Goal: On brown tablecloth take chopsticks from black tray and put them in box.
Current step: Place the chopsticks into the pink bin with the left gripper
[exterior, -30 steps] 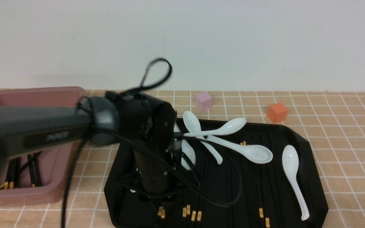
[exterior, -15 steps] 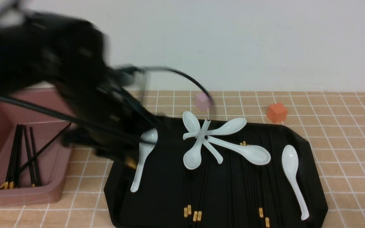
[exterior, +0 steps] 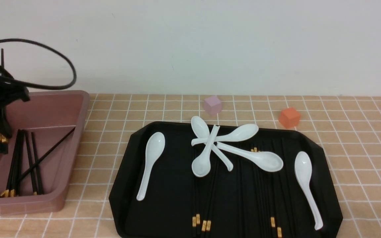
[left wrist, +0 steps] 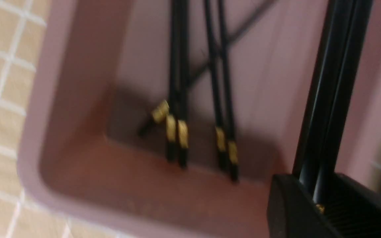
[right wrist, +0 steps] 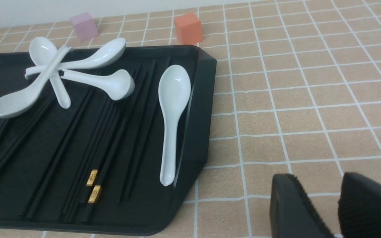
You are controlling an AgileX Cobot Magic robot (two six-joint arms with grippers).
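The brown tablecloth (exterior: 359, 148) covers the whole table. On it, in the middle near the front edge, I see the black tray (exterior: 170, 211). The box (exterior: 28, 205) stands at the table's left edge, just beside the tray but not touching it.

My left pincer (left wrist: 317, 198) hangs over the box and pinches two chopsticks (left wrist: 329, 99), held almost upright with the gold ends down. My right pincer (right wrist: 335, 198) is over bare cloth near the table's front right corner. Its jaws stand a little apart with nothing between them.

Six white spoons (exterior: 304, 172) lie on the tray, four of them crossed in a heap at its far edge. Five chopsticks lie inside the box, and several more on the tray under the spoons. A pink cube (exterior: 213, 104) and an orange cube (exterior: 289, 117) sit on the cloth behind the tray.
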